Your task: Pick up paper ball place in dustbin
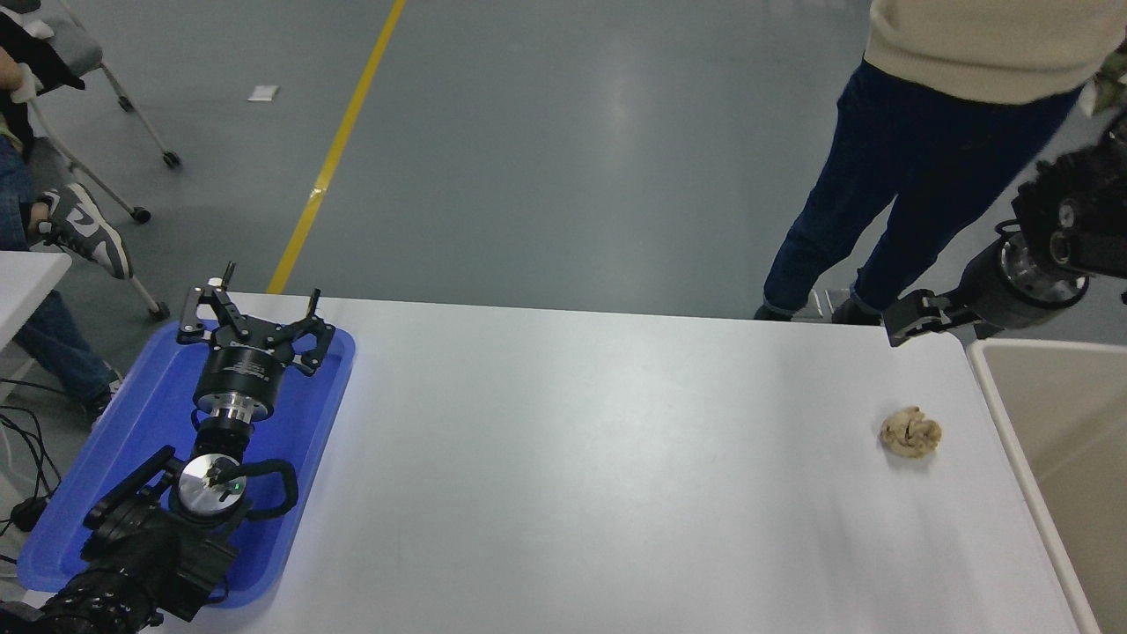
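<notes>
The paper ball (910, 432), a crumpled tan wad, lies on the white table (572, 458) near its right edge. The dustbin (995, 387), a beige bin with a pale cream rim, stands just right of the table, cut off by the picture's edge. My right gripper (946, 324) hangs open and empty above the table's far right corner, beyond the ball and apart from it, close to the bin's far rim. My left gripper (255, 310) is parked open over the blue tray (132, 440) at the lower left.
A person in dark trousers (889, 194) and a cream sweater stands at the far right, just behind my right arm. Another table's corner (22, 282) and a seated person's shoe (84, 229) are at the left edge. A rolling chair stands at the upper left.
</notes>
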